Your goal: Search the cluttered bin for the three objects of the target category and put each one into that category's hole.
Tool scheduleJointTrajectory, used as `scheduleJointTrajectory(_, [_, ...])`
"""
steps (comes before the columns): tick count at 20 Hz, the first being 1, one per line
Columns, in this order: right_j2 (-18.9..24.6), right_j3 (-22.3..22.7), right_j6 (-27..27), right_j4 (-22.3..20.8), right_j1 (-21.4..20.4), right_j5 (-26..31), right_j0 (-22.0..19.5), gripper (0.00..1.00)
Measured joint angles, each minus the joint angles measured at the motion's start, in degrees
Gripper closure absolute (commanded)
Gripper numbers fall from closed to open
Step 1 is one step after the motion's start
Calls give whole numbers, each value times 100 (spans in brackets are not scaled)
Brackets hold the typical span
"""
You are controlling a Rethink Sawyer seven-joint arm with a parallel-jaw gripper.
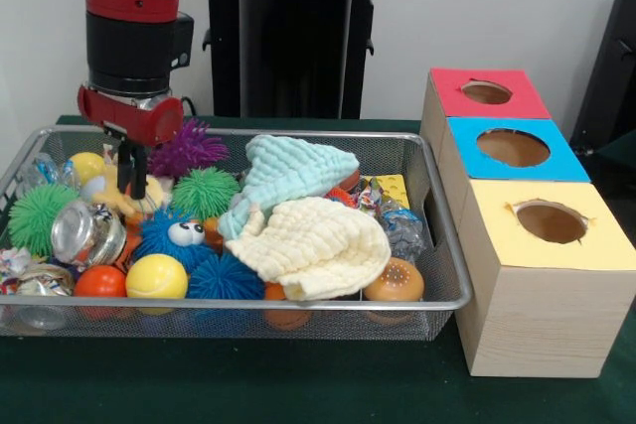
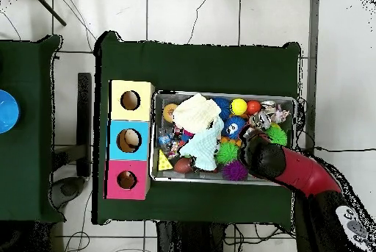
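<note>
bin (image 1: pixel 449 245): wire mesh basket on the green table (image 1: pixel 298 394), just beside a row of three wooden boxes with holes, topped red (image 1: pixel 487 92), blue (image 1: pixel 514 148) and yellow (image 1: pixel 550 221). contents: spiky balls in green (image 1: pixel 204 192), purple (image 1: pixel 189 149) and blue (image 1: pixel 164 235); smooth balls in yellow (image 1: pixel 156 276) and orange (image 1: pixel 99 281); a clear jar (image 1: pixel 84 233); crinkled foil wrappers; a toy bun (image 1: pixel 395 282); two cloths, cream (image 1: pixel 316 245) and pale blue (image 1: pixel 295 172), lying over the middle and hiding whatever sits beneath. hand (image 1: pixel 131 184): lowered into the bin's far corner on the front view's left, fingers drawn near together over a small yellowish item; whether they clamp it, cannot tell. step in hand, as judged: the search and pick among the clutter, target category not evident, all three holes appearing unfilled. next move calls for: a secure hold confirmed, a straight lift clear of the mesh wall, then carriage across the whole bin to the boxes
</note>
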Motion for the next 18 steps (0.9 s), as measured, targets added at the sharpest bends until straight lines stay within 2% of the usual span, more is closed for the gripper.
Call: scheduleJointTrajectory(18, [40, 500, 0, 113, -707, 545, 54, 100])
